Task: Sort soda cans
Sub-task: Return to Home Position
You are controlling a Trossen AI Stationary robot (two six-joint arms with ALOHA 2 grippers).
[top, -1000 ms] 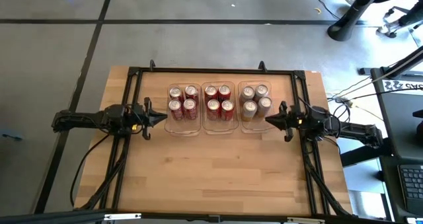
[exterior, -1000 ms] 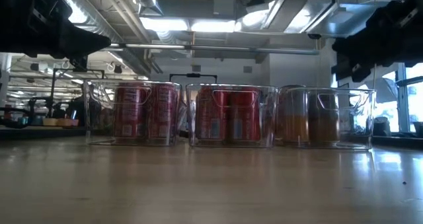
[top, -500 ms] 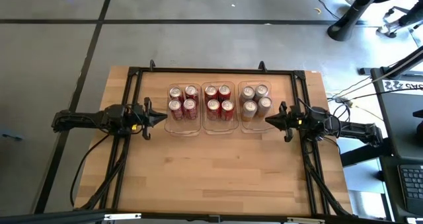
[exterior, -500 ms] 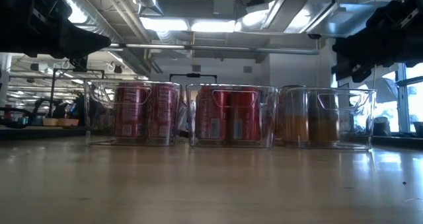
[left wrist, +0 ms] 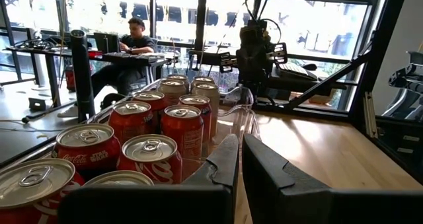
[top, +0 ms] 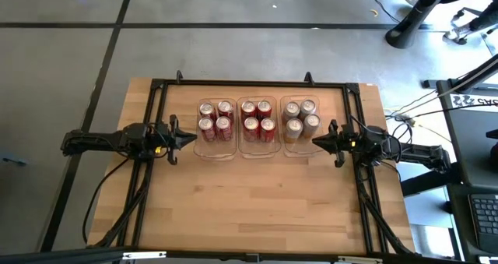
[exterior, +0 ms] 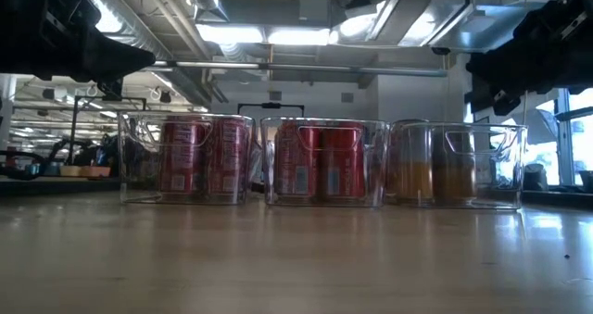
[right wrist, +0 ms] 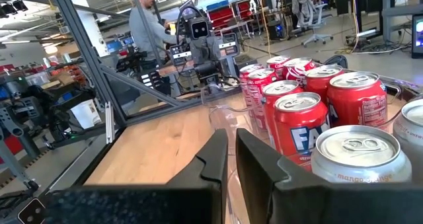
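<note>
Three clear trays stand in a row on the far half of the wooden table. The left tray (top: 215, 122) and the middle tray (top: 257, 121) each hold several red soda cans (exterior: 190, 157) standing upright. The right tray (top: 300, 121) holds several gold-bodied cans (exterior: 435, 166). My left gripper (top: 194, 139) hovers level just left of the left tray's near corner, shut and empty, with red cans (left wrist: 165, 128) beside its fingers. My right gripper (top: 313, 141) hovers level just right of the right tray's near corner, shut and empty.
A black frame (top: 156, 100) runs along the table's left, right and far sides. Bare wood (top: 257, 202) fills the near half of the table. Beyond the table, people (right wrist: 149, 26) show in the room, one sitting at a desk (left wrist: 135, 36).
</note>
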